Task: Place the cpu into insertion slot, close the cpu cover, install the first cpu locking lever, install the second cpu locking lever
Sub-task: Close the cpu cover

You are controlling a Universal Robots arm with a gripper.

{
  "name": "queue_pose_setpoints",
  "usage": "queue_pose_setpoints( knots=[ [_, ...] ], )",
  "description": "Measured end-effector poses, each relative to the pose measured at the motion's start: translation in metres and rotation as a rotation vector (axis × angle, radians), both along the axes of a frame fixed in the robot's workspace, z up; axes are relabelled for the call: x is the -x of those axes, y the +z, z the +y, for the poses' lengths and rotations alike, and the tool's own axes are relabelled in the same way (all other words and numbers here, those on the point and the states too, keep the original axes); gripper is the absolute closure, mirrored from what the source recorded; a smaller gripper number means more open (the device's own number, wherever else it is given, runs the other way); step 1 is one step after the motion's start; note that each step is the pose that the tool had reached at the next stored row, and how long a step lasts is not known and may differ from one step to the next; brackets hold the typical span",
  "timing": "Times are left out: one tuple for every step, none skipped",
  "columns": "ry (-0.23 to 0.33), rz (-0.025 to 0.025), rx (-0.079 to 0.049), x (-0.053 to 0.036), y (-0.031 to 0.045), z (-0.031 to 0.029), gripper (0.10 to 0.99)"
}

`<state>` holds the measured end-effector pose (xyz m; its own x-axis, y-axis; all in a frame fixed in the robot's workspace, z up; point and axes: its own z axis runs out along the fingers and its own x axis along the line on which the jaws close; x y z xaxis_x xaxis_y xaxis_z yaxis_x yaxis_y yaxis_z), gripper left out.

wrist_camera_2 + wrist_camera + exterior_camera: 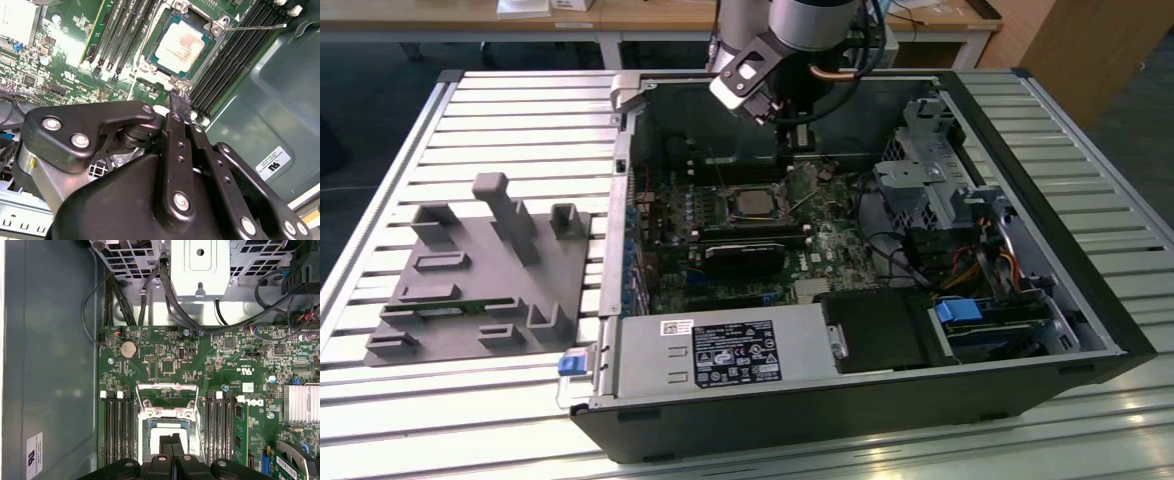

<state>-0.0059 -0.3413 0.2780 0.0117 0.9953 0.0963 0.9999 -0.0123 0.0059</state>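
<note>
From my remote seat I see the pincer (179, 100) pressed together, its two black fingers (165, 446) meeting flat with no gap and nothing pinched between them. In the exterior view it hangs from the arm inside the open computer case (881, 410), above the motherboard (817, 218) and a little off from the insertion slot (750, 204) toward the case's back wall. I can't see it touching anything.

The cpu (182, 46) lies seated flat in the insertion slot, with its pale metal face up and uncovered. In the first wrist view the closed fingertips line up over the near part of the cpu (156, 431). In the second wrist view they sit just off the insertion slot's edge.

The cpu cover (167, 399) looks to be swung open. It shows as a silver frame just beside the insertion slot, on the side toward the drive cage (200, 265). A thin metal lever (255, 27) sticks out from a corner of the insertion slot, free and reaching across the memory slots (235, 55) that flank it. I can't make out the lever on the other side.
</note>
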Motion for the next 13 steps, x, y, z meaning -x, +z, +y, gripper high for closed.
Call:
queue_pose_setpoints(
  knots=[
    [0.0, 0.0, 0.0, -0.0002, 0.0, 0.0002, 0.98],
    [0.0, 0.0, 0.0, -0.0004, -0.0001, 0.0004, 0.98],
    [0.0, 0.0, 0.0, -0.0005, -0.0002, 0.0006, 0.98],
    [0.0, 0.0, 0.0, -0.0006, -0.0003, 0.0009, 0.98],
    [0.0, 0.0, 0.0, -0.0007, -0.0003, 0.0011, 0.98],
    [0.0, 0.0, 0.0, -0.0008, -0.0004, 0.0013, 0.98],
    [0.0, 0.0, 0.0, -0.0009, -0.0004, 0.0015, 0.98],
    [0.0, 0.0, 0.0, -0.001, -0.0005, 0.0017, 0.98],
    [0.0, 0.0, 0.0, -0.0011, -0.0006, 0.0019, 0.98],
    [0.0, 0.0, 0.0, -0.0012, -0.0006, 0.0022, 0.98],
    [0.0, 0.0, 0.0, -0.0013, -0.0007, 0.0025, 0.98],
    [0.0, 0.0, 0.0, -0.0014, -0.0007, 0.0028, 0.98],
    [0.0, 0.0, 0.0, -0.0015, -0.0008, 0.0031, 0.98]
  ],
)
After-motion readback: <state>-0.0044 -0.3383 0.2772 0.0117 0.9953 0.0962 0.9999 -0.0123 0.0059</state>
